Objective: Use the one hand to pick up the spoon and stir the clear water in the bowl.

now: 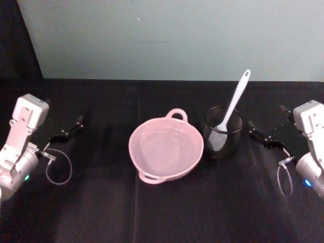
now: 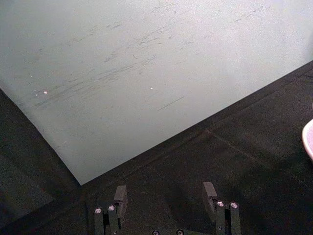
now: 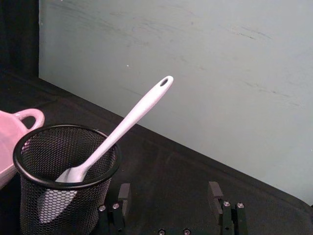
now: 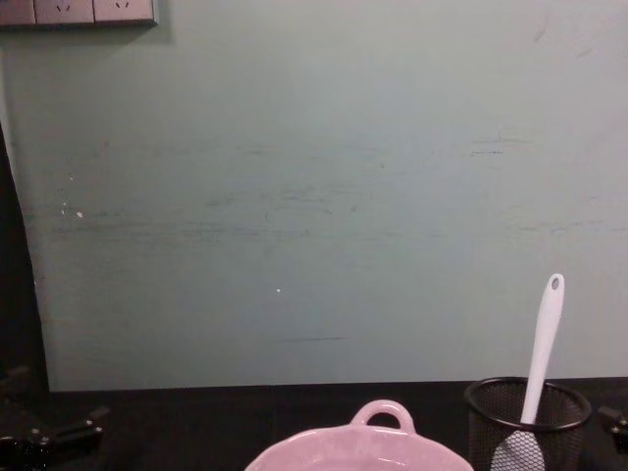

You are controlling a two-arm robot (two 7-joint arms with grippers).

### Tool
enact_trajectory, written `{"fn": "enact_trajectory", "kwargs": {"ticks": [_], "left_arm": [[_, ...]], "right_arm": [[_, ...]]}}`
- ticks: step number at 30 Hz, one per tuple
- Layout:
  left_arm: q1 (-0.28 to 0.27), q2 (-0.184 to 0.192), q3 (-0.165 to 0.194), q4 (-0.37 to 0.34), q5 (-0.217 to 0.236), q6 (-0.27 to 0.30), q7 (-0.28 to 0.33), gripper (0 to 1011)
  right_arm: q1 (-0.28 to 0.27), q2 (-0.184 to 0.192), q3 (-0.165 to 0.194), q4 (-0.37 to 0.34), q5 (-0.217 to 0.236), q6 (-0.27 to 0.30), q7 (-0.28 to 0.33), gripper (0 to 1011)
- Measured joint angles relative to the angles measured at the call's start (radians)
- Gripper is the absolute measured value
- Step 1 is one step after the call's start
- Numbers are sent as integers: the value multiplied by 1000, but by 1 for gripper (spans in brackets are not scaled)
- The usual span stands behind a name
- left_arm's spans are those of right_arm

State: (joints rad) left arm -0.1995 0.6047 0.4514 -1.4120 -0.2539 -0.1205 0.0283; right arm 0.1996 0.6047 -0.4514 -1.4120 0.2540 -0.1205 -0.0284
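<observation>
The white spoon (image 1: 234, 104) stands head-down in a black wire-mesh cup (image 1: 223, 132), its handle leaning up and to the right. Just left of the cup sits the pale pink bowl (image 1: 132, 146) with clear water in it. My right gripper (image 1: 257, 132) hovers low over the table right of the cup, open and holding nothing. In the right wrist view, the cup with the spoon (image 3: 127, 120) in it stands to the left of the open right gripper (image 3: 169, 193). My left gripper (image 1: 71, 127) is parked at the far left, open (image 2: 165, 196).
A black cloth (image 1: 101, 212) covers the table, and a pale green wall panel (image 1: 177, 40) stands close behind it. The chest view shows the bowl's loop handle (image 4: 383, 417), the spoon (image 4: 543, 339) and the cup (image 4: 491, 412) from the side.
</observation>
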Motion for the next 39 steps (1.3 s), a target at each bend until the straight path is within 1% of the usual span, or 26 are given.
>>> {"fn": "enact_trajectory", "kwargs": {"ticks": [9,13,14,16,17,20,22,26,27,29,30,32,33,34,35,39], "left_arm": [[0,0,0,0,0,0,0,1011],[0,0,0,0,0,0,0,1011],[0,0,0,0,0,0,0,1011],[0,0,0,0,0,0,0,1011],[0,0,0,0,0,0,0,1011],[0,0,0,0,0,0,0,1011],[0,0,0,0,0,0,0,1011],[0,0,0,0,0,0,0,1011],[0,0,0,0,0,0,0,1011],[0,0,0,0,0,0,0,1011],[0,0,0,0,0,0,0,1011],[0,0,0,0,0,0,0,1011],[0,0,0,0,0,0,0,1011],[0,0,0,0,0,0,0,1011],[0,0,0,0,0,0,0,1011],[0,0,0,0,0,0,0,1011]], "right_arm": [[-1,1,3,-2,1,1,0,1003],[-27,18,40,-37,16,18,-11,1002],[-48,29,62,-64,32,30,-14,1002],[-70,41,87,-89,56,41,-14,1003],[-89,50,114,-115,83,51,-11,1003],[-120,63,161,-154,146,70,8,1003],[-149,76,226,-196,255,105,62,1003],[-160,78,287,-224,383,162,139,1003],[-160,77,308,-230,437,195,170,1003],[-154,71,327,-232,500,241,210,1002],[-141,63,341,-228,559,292,244,1002],[-123,56,347,-218,614,346,276,1003],[-102,52,348,-205,667,400,299,1003],[-89,49,346,-196,690,425,309,1003],[-64,44,340,-179,734,475,322,1002],[-12,28,317,-138,790,549,334,1003]]}}
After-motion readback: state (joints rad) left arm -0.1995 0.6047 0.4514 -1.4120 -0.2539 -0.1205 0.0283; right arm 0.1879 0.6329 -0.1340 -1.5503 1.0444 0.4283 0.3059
